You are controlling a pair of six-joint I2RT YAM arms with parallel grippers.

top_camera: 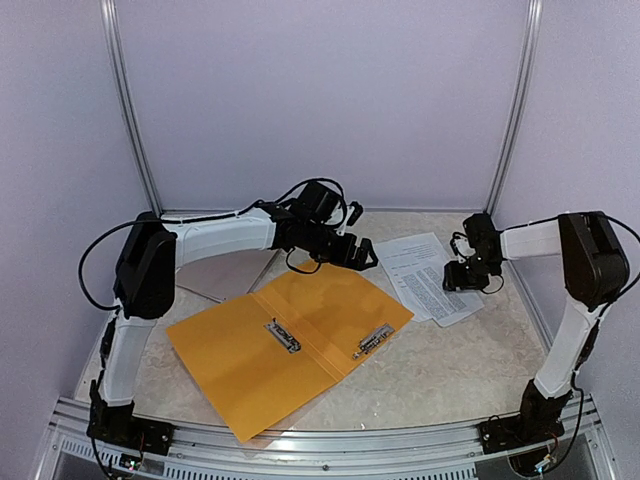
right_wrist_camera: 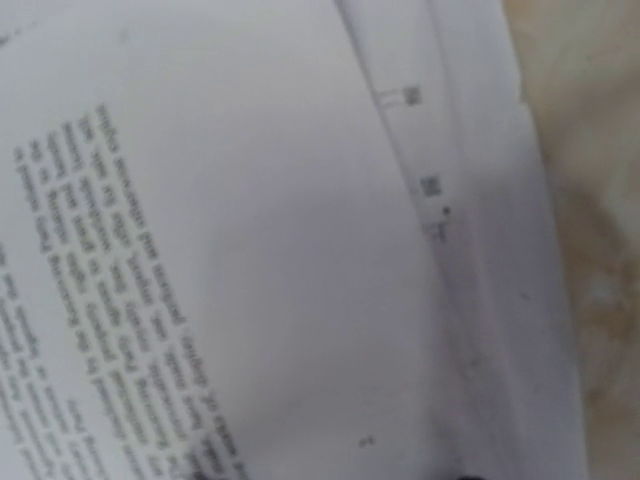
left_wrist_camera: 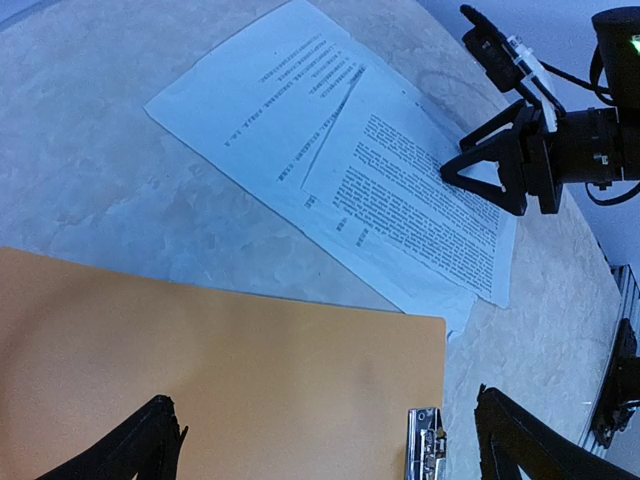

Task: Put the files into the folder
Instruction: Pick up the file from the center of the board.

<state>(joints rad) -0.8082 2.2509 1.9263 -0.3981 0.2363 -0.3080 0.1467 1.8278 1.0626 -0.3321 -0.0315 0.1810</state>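
- In the top view, your orange folder (top_camera: pixel 285 350) lies open and flat in the middle of the table (top_camera: pixel 450 370). One metal clip sits near its fold, the other near its right edge.
- The files (top_camera: pixel 420 268) lie on the table at the right middle of the frame, just beside the folder's right corner. They are not in the folder.
- Your left gripper (top_camera: pixel 362 255) hangs over the folder's top corner. Your right gripper (top_camera: pixel 465 277) is low at the right side of the files.
- In the left wrist view, your left gripper (left_wrist_camera: pixel 325 400) is wide open. Its two black fingers (left_wrist_camera: pixel 140 445) show in the bottom corners, with the folder (left_wrist_camera: pixel 200 360) under the left one and bare table under the right one.
- One of the metal clips (left_wrist_camera: pixel 425 455) peeks in at the bottom edge.
- The files (left_wrist_camera: pixel 350 170) fill the upper middle, a few sheets fanned out a little.
- Your right gripper (left_wrist_camera: pixel 452 172) is at the upper right, with its tip on the sheets near their edge. It is partly open, but you cannot tell if it holds a sheet.
- In the right wrist view, the files (right_wrist_camera: pixel 250 250) fill almost the whole frame, close and blurry. A strip of table (right_wrist_camera: pixel 600 200) shows down the right side. The fingers hardly show here.
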